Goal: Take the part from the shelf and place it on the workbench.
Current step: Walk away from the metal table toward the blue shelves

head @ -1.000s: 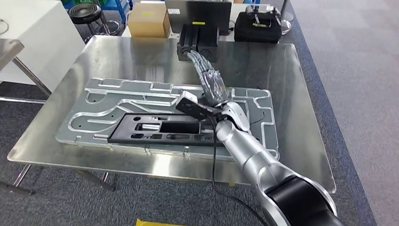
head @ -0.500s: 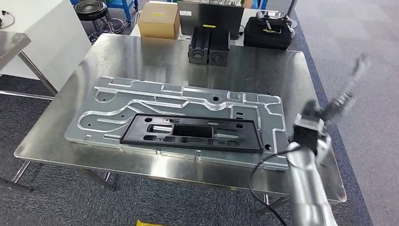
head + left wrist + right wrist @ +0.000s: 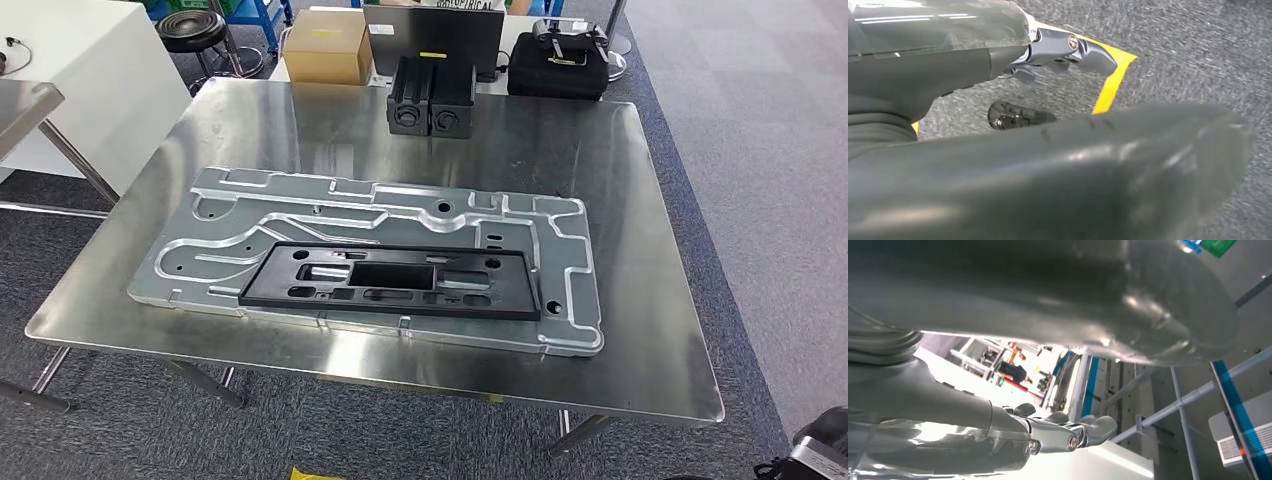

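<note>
Right hand (image 3: 1048, 435) points upward, fingers loosely extended, gripping nothing; left hand (image 3: 1058, 47) likewise empty, because the black rectangular frame part (image 3: 390, 282) already lies flat on the grooved aluminium plate (image 3: 250, 215) atop the steel workbench (image 3: 620, 200).

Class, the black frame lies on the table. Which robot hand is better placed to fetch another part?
Probably the right robot hand: empty, facing the ceiling; the left robot hand hangs toward carpet.
</note>
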Controlling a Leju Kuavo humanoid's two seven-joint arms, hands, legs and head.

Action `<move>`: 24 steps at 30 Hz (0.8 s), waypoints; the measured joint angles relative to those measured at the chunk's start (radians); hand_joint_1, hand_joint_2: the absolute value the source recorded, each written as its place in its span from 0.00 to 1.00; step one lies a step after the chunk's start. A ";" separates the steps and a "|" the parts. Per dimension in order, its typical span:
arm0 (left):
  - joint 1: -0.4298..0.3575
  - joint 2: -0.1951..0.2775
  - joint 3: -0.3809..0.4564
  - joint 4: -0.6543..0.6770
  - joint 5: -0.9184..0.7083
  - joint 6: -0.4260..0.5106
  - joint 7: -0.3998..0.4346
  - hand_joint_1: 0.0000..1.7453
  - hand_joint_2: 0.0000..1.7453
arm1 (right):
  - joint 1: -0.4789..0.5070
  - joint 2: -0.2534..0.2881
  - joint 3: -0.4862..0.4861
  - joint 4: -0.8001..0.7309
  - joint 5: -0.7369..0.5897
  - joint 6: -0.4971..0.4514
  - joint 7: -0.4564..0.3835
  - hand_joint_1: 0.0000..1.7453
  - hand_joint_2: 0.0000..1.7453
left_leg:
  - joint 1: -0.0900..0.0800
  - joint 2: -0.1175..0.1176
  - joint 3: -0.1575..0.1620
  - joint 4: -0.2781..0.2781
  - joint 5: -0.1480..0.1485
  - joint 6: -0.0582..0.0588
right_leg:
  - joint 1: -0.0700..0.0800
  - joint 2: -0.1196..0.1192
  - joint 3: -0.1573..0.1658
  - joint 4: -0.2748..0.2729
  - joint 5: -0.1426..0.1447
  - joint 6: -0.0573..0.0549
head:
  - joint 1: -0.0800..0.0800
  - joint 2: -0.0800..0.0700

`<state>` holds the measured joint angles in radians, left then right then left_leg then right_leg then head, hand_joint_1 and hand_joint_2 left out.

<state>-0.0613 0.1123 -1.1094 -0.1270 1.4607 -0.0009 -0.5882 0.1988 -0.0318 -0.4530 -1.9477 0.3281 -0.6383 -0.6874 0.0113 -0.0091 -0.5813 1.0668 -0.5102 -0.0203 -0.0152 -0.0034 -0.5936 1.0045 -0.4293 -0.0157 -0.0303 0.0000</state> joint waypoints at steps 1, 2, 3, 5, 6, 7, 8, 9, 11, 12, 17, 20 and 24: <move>0.000 0.000 0.001 0.000 0.000 0.000 0.000 0.00 0.00 | 0.004 0.002 -0.008 -0.004 0.006 0.007 0.000 0.00 0.00 | 0.002 0.002 -0.018 0.057 -0.045 -0.004 | 0.000 -0.001 -0.007 0.000 0.005 -0.004 | 0.000 0.000; -0.001 0.000 0.002 0.001 0.000 0.001 0.001 0.00 0.00 | 0.009 0.005 -0.016 -0.006 0.013 0.013 0.000 0.00 0.00 | 0.002 0.003 -0.039 0.122 -0.089 -0.006 | 0.001 -0.001 -0.016 0.000 0.012 -0.007 | 0.000 0.000; -0.001 0.000 0.004 0.001 0.000 0.001 0.001 0.00 0.00 | 0.015 0.009 -0.024 -0.006 0.020 0.021 0.000 0.00 0.00 | 0.002 0.003 -0.052 0.178 -0.122 -0.008 | 0.003 -0.001 -0.025 0.000 0.018 -0.008 | 0.000 0.000; -0.001 -0.001 0.009 0.002 0.000 0.002 0.003 0.00 0.00 | 0.024 0.020 -0.039 -0.007 0.036 0.035 0.000 0.00 0.00 | 0.002 0.003 -0.031 0.192 -0.131 -0.006 | 0.005 -0.001 -0.045 0.001 0.034 -0.007 | 0.000 0.000; -0.002 -0.001 0.012 0.002 0.000 0.002 0.003 0.00 0.00 | 0.027 0.026 -0.048 -0.007 0.045 0.043 0.000 0.00 0.00 | 0.001 0.003 0.010 0.138 -0.110 -0.002 | 0.007 0.000 -0.055 0.002 0.043 -0.006 | 0.000 0.000; -0.003 -0.001 0.015 0.002 0.000 0.002 0.003 0.00 0.00 | 0.027 0.032 -0.056 -0.007 0.053 0.049 0.000 0.00 0.00 | 0.000 0.003 0.066 0.058 -0.086 0.005 | 0.008 0.001 -0.063 0.002 0.052 -0.005 | 0.000 0.000; -0.006 -0.001 0.016 0.002 0.000 0.002 0.004 0.00 0.00 | 0.028 0.038 -0.066 -0.006 0.061 0.057 0.000 0.00 0.00 | -0.004 0.003 0.114 -0.017 -0.066 0.012 | 0.010 0.001 -0.069 0.002 0.061 -0.001 | 0.000 0.000; -0.009 -0.001 0.017 0.002 0.000 0.002 0.003 0.00 0.00 | 0.028 0.043 -0.075 -0.006 0.068 0.064 0.000 0.00 0.00 | -0.007 0.003 0.147 -0.072 -0.053 0.019 | 0.010 0.001 -0.072 0.002 0.069 0.004 | 0.000 0.000; -0.012 -0.002 0.018 0.002 0.000 0.002 0.003 0.00 0.00 | 0.029 0.052 -0.093 -0.003 0.077 0.079 0.000 0.00 0.00 | -0.016 0.003 0.158 -0.102 -0.041 0.031 | 0.007 -0.001 -0.072 -0.003 0.086 0.018 | 0.000 0.000; -0.012 -0.002 0.018 0.002 0.000 0.001 0.003 0.00 0.00 | 0.029 0.056 -0.102 -0.002 0.079 0.085 0.000 0.00 0.00 | -0.018 0.003 0.153 -0.104 -0.031 0.036 | 0.005 -0.001 -0.072 -0.008 0.097 0.025 | 0.000 0.000; -0.012 -0.009 0.018 0.002 0.000 0.001 0.003 0.00 0.00 | 0.033 0.066 -0.137 0.004 0.080 0.102 0.000 0.00 0.00 | -0.011 0.014 0.094 -0.125 0.044 0.061 | 0.003 0.009 -0.130 0.148 -0.068 0.046 | 0.000 0.000; -0.011 -0.010 0.018 0.002 0.000 0.000 0.003 0.00 0.00 | 0.033 0.071 -0.143 0.011 0.086 0.107 0.001 0.00 0.00 | -0.013 0.017 0.047 -0.114 0.073 0.058 | 0.001 0.008 -0.124 0.282 -0.111 0.051 | 0.000 0.000; -0.011 -0.011 0.018 0.002 0.000 -0.004 0.003 0.00 0.00 | 0.026 0.082 -0.173 0.024 0.132 0.153 0.005 0.00 0.00 | -0.014 0.017 -0.004 -0.083 0.095 0.045 | 0.003 0.007 0.081 0.061 -0.073 0.041 | 0.000 0.000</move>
<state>-0.0728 0.1015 -1.0917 -0.1251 1.4607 -0.0047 -0.5851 0.2253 0.0505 -0.6258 -1.9236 0.4602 -0.4848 -0.6820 -0.0024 0.0082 -0.5853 0.9838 -0.4149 0.0243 -0.0127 0.0035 -0.5125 1.0656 -0.5024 0.0250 -0.0303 0.0000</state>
